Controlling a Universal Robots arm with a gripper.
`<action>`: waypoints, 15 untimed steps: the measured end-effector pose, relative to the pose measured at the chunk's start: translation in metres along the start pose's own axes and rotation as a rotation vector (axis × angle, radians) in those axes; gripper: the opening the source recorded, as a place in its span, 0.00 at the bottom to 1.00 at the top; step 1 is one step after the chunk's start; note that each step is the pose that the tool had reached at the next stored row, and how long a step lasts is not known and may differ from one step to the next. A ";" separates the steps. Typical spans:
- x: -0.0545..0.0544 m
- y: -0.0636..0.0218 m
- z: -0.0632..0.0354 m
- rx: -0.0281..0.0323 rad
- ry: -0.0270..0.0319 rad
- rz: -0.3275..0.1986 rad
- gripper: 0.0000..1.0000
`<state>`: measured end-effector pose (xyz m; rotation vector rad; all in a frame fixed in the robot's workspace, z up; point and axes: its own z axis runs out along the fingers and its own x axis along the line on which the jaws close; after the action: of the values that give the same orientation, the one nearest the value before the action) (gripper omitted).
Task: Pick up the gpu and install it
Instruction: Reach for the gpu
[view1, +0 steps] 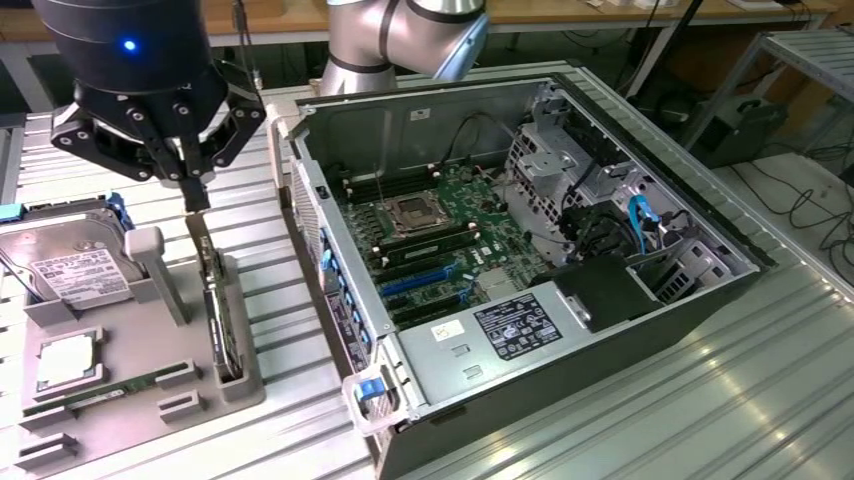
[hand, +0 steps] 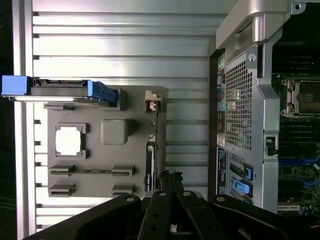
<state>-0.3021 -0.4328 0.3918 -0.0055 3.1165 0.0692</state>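
Note:
The gpu (view1: 218, 305) is a thin black card standing on edge in a slot at the exterior view's right side of the grey fixture tray (view1: 134, 340). In the wrist view the gpu (hand: 150, 155) appears as a narrow dark strip with a pale bracket at one end. My gripper (view1: 196, 196) hangs just above the card's far end, fingers pressed together and pointing down, holding nothing. The wrist view puts the gripper (hand: 170, 176) tip beside the card's near end. The open computer case (view1: 350, 110) lies to the exterior view's right, its motherboard (view1: 441, 235) and blue slots (view1: 416, 285) exposed.
The tray also carries a silver hard drive (view1: 78, 268) with blue rails, a processor chip (view1: 64, 360) and a slim green memory stick (view1: 114, 388). The case's perforated back wall (hand: 239, 100) stands close beside the tray. A ribbed metal tabletop (view1: 694, 400) lies all around.

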 end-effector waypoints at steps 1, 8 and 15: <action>0.002 -0.0004 0.0000 0.0000 0.0000 -0.001 0.11; 0.018 -0.0041 -0.0001 -0.0001 0.0002 -0.005 0.11; 0.026 -0.0057 -0.0003 -0.0002 0.0003 -0.009 0.11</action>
<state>-0.3283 -0.4385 0.3912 -0.0190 3.1166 0.0694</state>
